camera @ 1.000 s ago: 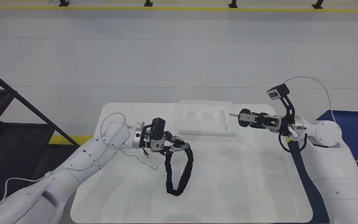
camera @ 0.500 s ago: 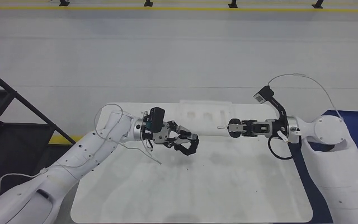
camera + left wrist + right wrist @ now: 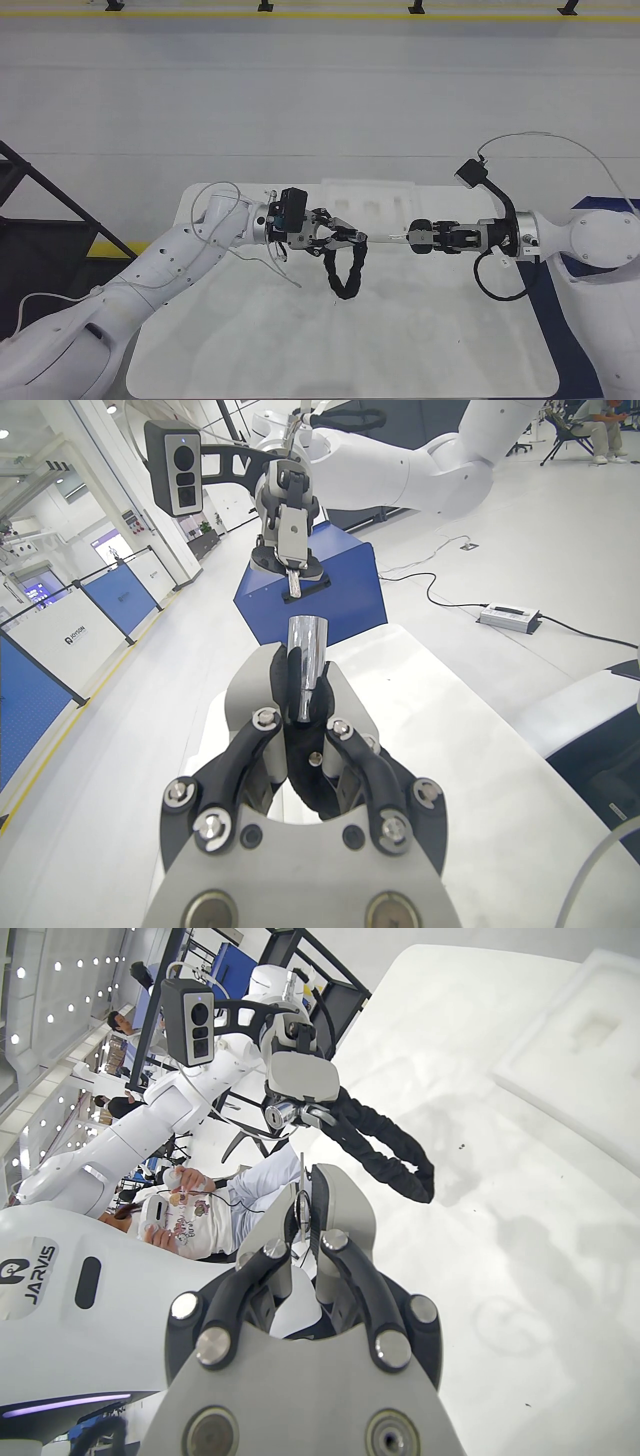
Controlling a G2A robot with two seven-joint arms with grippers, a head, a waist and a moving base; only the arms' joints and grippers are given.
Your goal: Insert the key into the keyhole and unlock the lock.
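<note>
My left gripper (image 3: 345, 238) is shut on the lock, a chrome cylinder (image 3: 306, 660) whose black cable loop (image 3: 348, 272) hangs below it above the table. The keyhole end (image 3: 276, 1115) faces my right gripper. My right gripper (image 3: 413, 238) is shut on the key (image 3: 302, 1188), held edge-on with its blade (image 3: 295, 584) pointing at the cylinder. A short gap separates the key's tip from the keyhole, and the two are roughly in line over the table's middle, just in front of the foam tray.
A white foam tray (image 3: 368, 208) with shallow recesses lies at the table's far edge. The white table (image 3: 450, 330) has open surface in front of both arms. A blue box (image 3: 320, 600) stands beyond the table's right side.
Both arms have closed in on each other: the left carried the lock right and farther back, the right brought the key left. The cable loop swung up and hangs down again.
</note>
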